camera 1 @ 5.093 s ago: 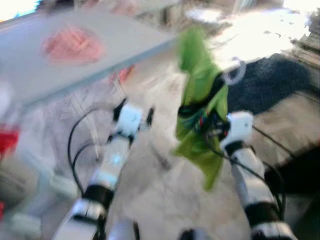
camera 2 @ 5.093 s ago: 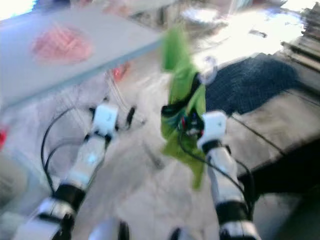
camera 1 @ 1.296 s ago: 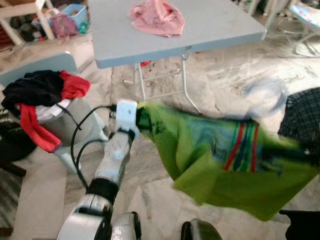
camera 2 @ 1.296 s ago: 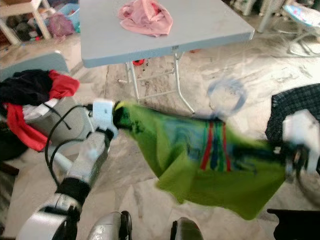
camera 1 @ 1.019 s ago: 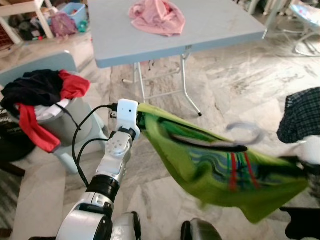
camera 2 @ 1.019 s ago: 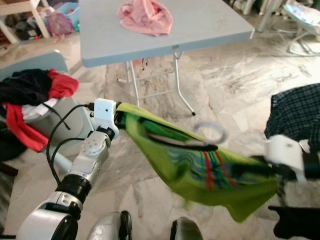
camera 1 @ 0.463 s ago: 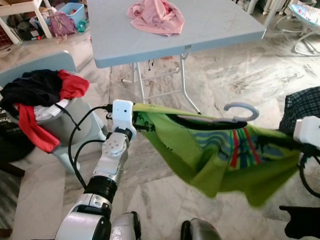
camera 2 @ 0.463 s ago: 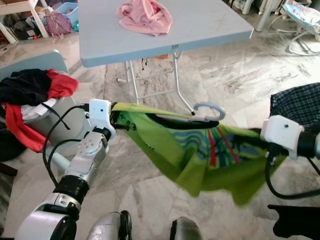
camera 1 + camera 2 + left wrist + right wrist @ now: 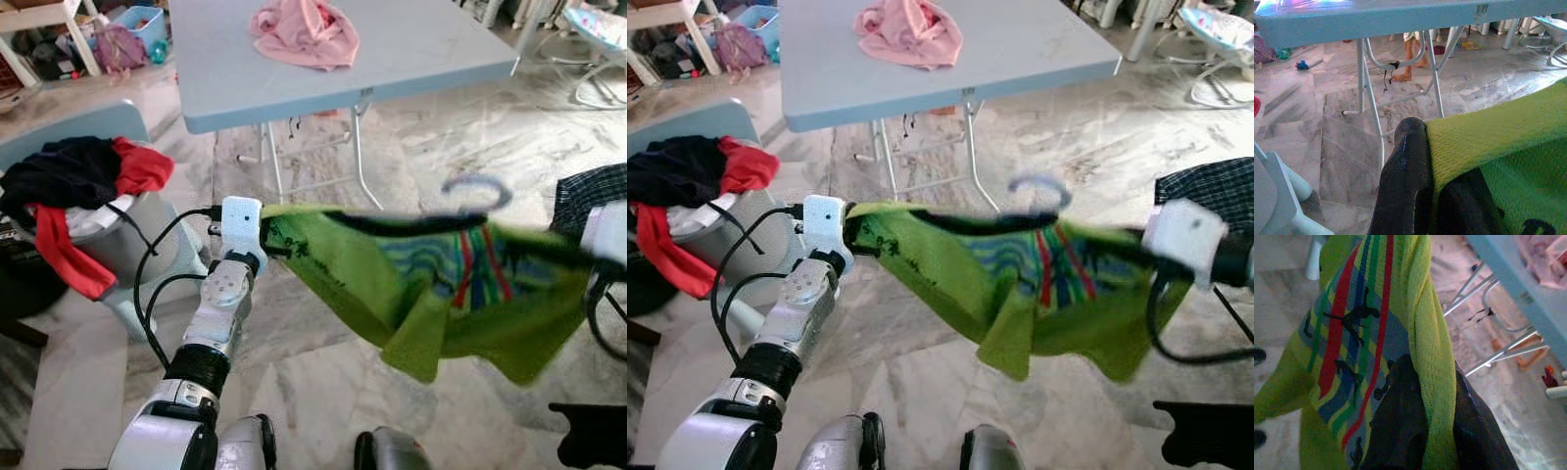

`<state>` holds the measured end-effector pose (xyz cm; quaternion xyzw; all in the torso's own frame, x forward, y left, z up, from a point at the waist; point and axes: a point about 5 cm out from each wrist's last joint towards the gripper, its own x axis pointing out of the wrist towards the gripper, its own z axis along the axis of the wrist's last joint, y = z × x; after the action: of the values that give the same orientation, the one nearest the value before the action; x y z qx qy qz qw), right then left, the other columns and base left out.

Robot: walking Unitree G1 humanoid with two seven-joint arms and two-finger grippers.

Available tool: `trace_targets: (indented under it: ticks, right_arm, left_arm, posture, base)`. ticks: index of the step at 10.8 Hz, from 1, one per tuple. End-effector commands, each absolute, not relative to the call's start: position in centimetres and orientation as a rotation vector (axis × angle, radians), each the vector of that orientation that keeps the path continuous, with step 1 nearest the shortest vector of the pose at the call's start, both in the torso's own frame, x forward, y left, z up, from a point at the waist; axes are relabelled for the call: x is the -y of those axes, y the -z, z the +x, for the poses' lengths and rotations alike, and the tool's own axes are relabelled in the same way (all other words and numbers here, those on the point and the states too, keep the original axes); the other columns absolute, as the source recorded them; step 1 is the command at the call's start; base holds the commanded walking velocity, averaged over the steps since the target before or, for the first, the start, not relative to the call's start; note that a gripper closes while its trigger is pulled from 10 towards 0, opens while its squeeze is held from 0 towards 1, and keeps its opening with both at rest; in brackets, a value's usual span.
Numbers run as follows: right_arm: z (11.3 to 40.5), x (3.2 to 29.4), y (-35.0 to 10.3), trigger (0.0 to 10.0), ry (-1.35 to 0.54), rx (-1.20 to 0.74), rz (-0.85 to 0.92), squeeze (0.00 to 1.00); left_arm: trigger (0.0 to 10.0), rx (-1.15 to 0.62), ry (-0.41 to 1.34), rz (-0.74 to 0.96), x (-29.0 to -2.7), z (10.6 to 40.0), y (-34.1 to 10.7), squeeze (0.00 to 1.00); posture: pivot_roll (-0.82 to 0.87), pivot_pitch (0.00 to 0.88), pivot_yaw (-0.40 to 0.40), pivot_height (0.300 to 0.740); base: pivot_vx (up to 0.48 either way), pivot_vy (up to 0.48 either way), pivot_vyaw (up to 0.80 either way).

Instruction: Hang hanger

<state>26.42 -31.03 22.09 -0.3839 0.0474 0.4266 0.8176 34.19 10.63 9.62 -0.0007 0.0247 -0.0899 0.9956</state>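
Left gripper (image 9: 1425, 196) and right gripper (image 9: 1425, 431) pinch green shirt (image 9: 460, 284); hanger (image 9: 477, 188) hook pokes above.

A grey folding table (image 9: 411, 59) is standing on a pale marble floor (image 9: 323, 352), with a crumpled pink cloth (image 9: 307, 32) lying on its top near the far edge. Beside it, a light plastic chair (image 9: 93, 127) is sitting heaped with black and red clothes (image 9: 73, 191).

Head stereo pair looking down at marble floor (image 9: 323, 372), wrist cameras close along jaws (sharing green shirt (image 9: 1019, 284))
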Motion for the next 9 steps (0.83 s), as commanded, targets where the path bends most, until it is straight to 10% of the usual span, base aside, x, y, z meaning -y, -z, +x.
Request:
trace_targets:
  ticks: [1,2,6,8,9]
  right_arm:
    - [26.0,33.1,-25.3,10.0,-0.761,0.006,-0.790,0.00]
    - [26.1,32.5,-26.2,10.0,-0.771,0.076,-0.715,0.00]
    - [24.4,30.1,-23.9,10.0,-1.030,-0.022,-0.588,0.00]
    - [24.5,31.3,-20.5,10.0,-0.984,-0.215,-0.730,0.00]
    - [25.3,31.3,-20.9,10.0,-0.920,-0.165,-0.749,0.00]
  left_arm:
    - [6.9,-0.133,0.024,-0.008,-14.1,33.8,-8.0,0.00]
    - [9.9,-0.149,0.028,-0.017,-14.1,33.8,-7.8,0.00]
    - [10.0,-0.093,-0.054,-0.022,-16.5,35.7,-10.2,0.00]
    - [10.0,0.036,-0.008,-0.069,-16.6,36.6,-13.0,1.00]
    - [10.0,0.036,0.034,-0.071,-16.0,36.4,-12.9,1.00]
  posture:
    - [-0.13,0.152,0.019,0.740]
    - [-0.13,0.150,0.019,0.740]
    - [-0.13,0.147,0.017,0.740]
    - [-0.13,0.150,0.019,0.740]
    - [-0.13,0.150,0.019,0.740]
  base:
    - [0.000,0.000,0.00]
    - [0.000,0.000,0.00]
    - [0.000,0.000,0.00]
    - [0.000,0.000,0.00]
    - [0.000,0.000,0.00]
